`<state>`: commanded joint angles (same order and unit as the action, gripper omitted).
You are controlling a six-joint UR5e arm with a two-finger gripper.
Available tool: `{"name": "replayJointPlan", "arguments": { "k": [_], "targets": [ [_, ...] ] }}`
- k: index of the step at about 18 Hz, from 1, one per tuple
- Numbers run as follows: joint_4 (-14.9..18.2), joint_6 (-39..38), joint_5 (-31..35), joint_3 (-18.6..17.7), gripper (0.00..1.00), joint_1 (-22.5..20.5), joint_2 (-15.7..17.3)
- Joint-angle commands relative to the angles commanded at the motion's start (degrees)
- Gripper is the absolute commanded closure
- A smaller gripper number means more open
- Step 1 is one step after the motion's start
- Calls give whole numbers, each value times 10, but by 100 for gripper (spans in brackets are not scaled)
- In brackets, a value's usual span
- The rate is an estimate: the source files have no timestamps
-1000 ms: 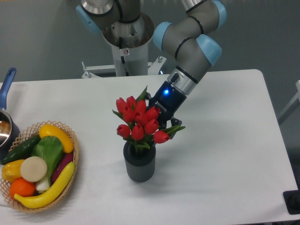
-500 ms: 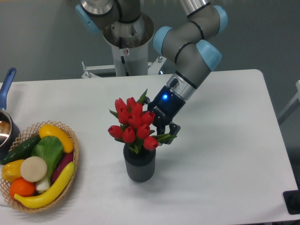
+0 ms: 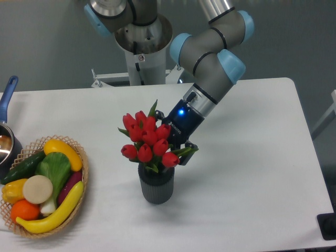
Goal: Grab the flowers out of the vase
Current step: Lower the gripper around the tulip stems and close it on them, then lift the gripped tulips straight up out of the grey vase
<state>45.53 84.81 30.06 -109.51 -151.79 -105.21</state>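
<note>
Nearest the camera, at the left edge of the white table (image 3: 252,173), a woven basket (image 3: 81,181) holds a long yellow squash (image 3: 55,212), an orange (image 3: 24,210), a pale round vegetable (image 3: 37,189), a leafy green (image 3: 55,168), a dark green cucumber (image 3: 23,166), a purple aubergine (image 3: 71,185) and further yellow pieces. Near the middle of the table stands the vase (image 3: 156,186), dark grey, ribbed and upright. The flowers (image 3: 147,142), red tulip buds with green leaves, sit directly above its opening and spread wider than the vase; their green stems still reach into the opening. Just behind and to the right of the bunch is the end effector (image 3: 177,149), dark with a blue light on its body, tilted down toward the flowers. Its fingers show beside the leaves at the right of the bunch; it is open and does not grip the stems. The grey and light-blue arm (image 3: 210,58) rises from it to a base (image 3: 142,37) behind the table. At the far left edge, a pot (image 3: 6,144) with a blue handle stands beside the basket.
</note>
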Motion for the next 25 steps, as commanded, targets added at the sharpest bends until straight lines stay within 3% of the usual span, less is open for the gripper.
{"name": "replayJointPlan", "arguments": {
  "k": [4,13,18,25],
  "targets": [
    [0,-13,0,-6,52,1,3],
    [0,-44,-1,-4,53,-4,9],
    [0,-61,-35,-4,53,-8,18],
    [1,-123,-75,8,53,-23,52]
  ]
}}
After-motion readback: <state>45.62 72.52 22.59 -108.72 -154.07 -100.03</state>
